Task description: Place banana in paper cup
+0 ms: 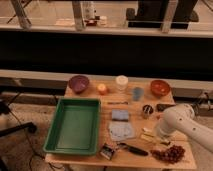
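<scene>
Lower right, the gripper [160, 134] sits beside the slim, pale banana [147, 136]; its hold I cannot tell. The cylindrical paper cup [121, 82] stands upper centre.

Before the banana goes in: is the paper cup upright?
Upright: the paper cup stands rim up at the back of the table. The tool is at its front right.

Green tray [75, 125], purple bowl [79, 83], orange bowl [160, 87], blue-grey cup [137, 93], perhaps grapes [170, 153] on wooden table [150, 101]
</scene>
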Tool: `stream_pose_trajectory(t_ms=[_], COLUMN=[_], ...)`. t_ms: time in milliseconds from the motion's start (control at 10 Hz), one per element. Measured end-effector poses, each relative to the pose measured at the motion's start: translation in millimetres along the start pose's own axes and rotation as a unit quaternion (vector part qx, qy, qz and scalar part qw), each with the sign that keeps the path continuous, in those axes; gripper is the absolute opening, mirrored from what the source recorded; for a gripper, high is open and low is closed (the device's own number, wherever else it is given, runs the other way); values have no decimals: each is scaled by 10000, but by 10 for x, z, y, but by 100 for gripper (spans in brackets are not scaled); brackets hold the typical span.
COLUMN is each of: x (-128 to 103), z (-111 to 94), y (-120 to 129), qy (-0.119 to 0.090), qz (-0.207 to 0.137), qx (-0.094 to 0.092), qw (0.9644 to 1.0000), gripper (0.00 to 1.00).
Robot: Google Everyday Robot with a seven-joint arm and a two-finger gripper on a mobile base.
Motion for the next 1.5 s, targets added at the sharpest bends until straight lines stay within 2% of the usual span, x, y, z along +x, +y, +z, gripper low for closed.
stream_pose_trajectory(t_ms=[300,400,700,800,1000,1400,1500], x=[20,24,-41,-59,-137,-405,-540], z=[15,-30,-452,-668,-907,-1044,-1170], y=[-84,-96,-204,-239,-243,-389,-516], qy=[-153,-178,-149,-123,-94,-186,-201], qz=[53,53,-55,-88,-242,-746,-923], qx=[-84,-51,275,404,539,1037,1236], qw=[9998,9998,9995,9991,9982,9916,9878], gripper=[4,1,0,0,0,0,0])
